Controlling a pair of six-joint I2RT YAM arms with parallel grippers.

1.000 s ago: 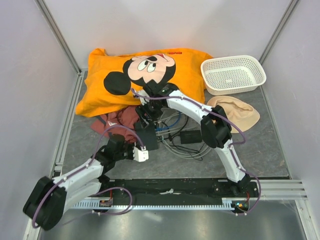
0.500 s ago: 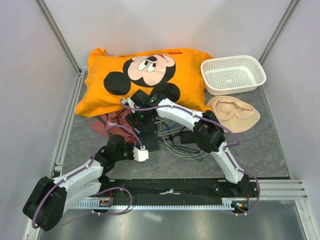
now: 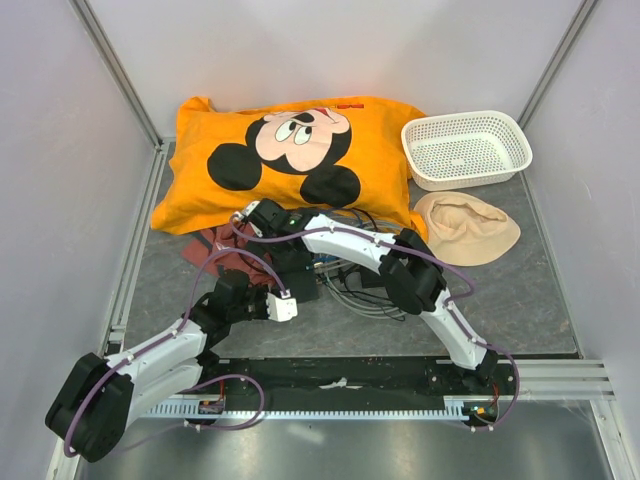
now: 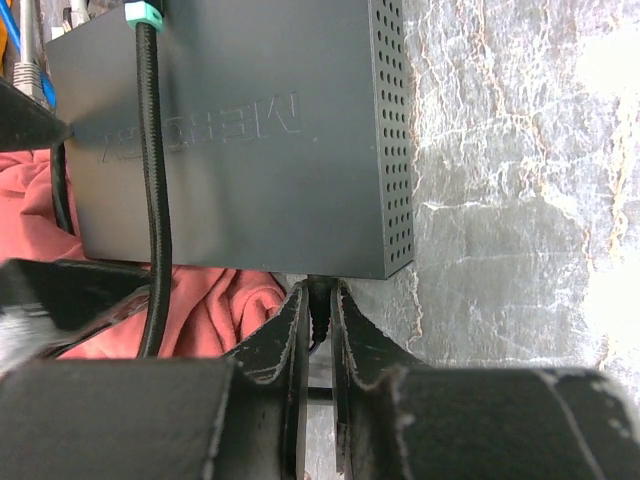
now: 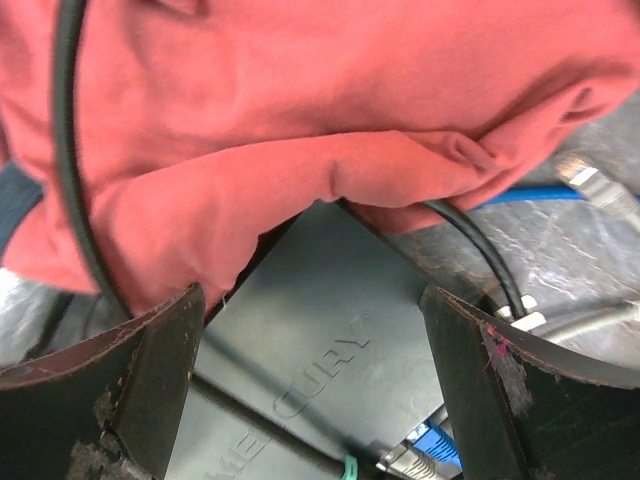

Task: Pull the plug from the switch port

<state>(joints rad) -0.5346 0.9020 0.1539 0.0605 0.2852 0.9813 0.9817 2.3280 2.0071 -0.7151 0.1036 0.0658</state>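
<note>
Grey plug (image 5: 580, 174) lies loose on surface (image 4: 500, 200), so prob. done; other plugs (image 5: 512, 318) still in box (image 4: 250, 200). R claw (image 5: 308, 297) released wide, L claw (image 4: 318, 290) clenched.

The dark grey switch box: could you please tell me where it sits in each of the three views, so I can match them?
Top external: the switch box lies just left of centre.
Left wrist: it fills the upper left and centre.
Right wrist: it is at bottom centre, its upper part covered by cloth.
Shared landmark: the red cloth against the box.
</note>
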